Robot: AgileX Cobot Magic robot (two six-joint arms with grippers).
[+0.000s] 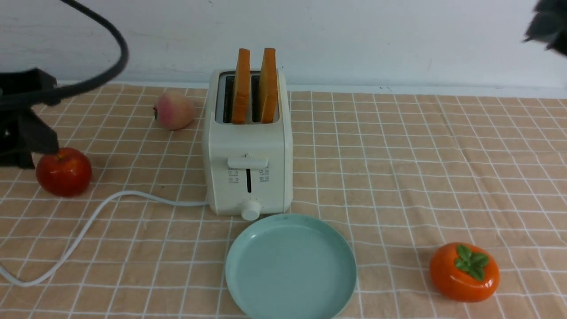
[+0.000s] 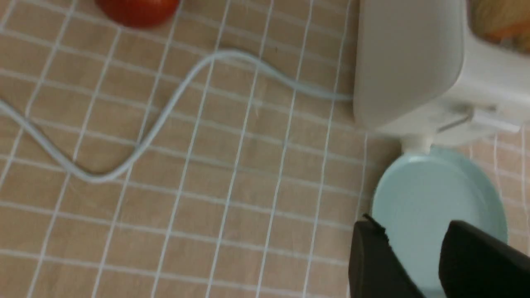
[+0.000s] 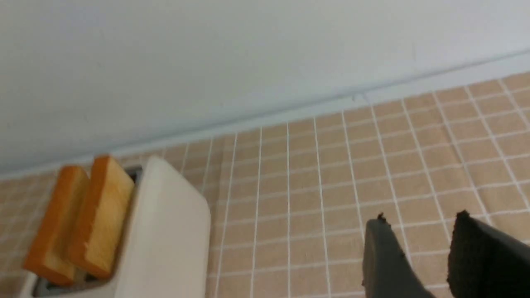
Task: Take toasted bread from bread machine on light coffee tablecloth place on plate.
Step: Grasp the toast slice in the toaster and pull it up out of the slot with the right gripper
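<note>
The bread machine stands upright near the middle of the light coffee tablecloth, with its lever and round knob facing the front camera. Each of its two slots holds one slice of toasted bread. The left slice and the right slice stand on edge side by side with a narrow gap between them. Their upper halves rise well clear of the top of the machine.

The plate lies flat just in front of the bread machine. Its far rim is close under the knob, and only its bare blue-green floor shows inside the rim. A white cord leaves the lower left side of the machine and curves across the cloth to the left edge.

Three fruits lie loose on the cloth. A peach is just left of the machine toward the back. A red apple is farther left. An orange persimmon is to the right of the plate.

The left tool is released, with its dark fingers apart and gripping nothing. In its wrist view the plate shows through the gap between them. In the front view the left arm sits at the left edge, above the apple.

The right tool is also released and grips nothing. It is raised well to the right of the bread machine, and only a dark blur of it shows in the upper right corner of the front view.
</note>
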